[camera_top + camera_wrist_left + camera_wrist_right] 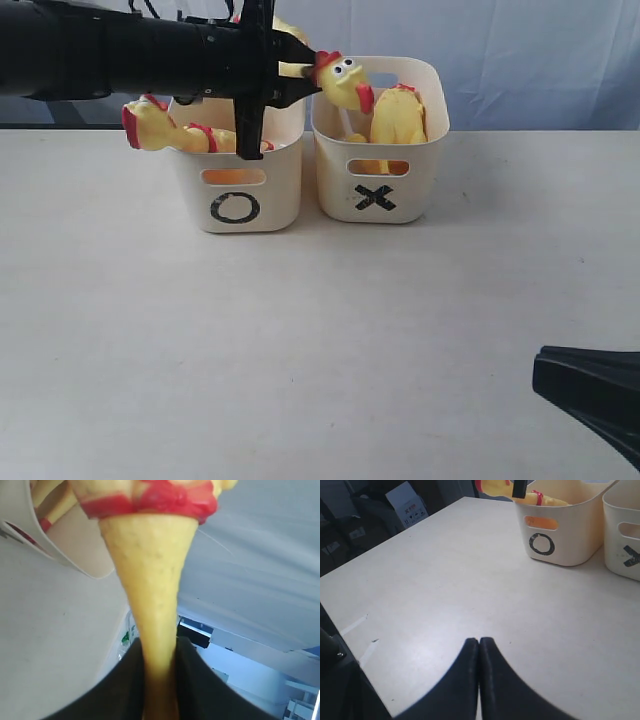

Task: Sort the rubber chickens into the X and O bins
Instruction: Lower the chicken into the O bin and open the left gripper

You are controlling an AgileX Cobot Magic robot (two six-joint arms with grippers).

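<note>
Left gripper (297, 72) is clamping a rubber chicken (343, 82) by its neck, head hanging over the X bin (382, 165) beside the O bin (240, 185); right gripper (479, 667) is hovering closed above the table (320, 340).

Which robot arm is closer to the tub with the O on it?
Left. The left fingers hang over the O tub, holding a chicken by its neck. The right fingers are far off by the table's front edge.

Big pale counter (300, 350) fills most of the frame, w/ tiny dark specks. Light blue cloth (540, 50) hangs behind, top right. Small box (406, 500) w/ red marks sits past counter edge.
</note>
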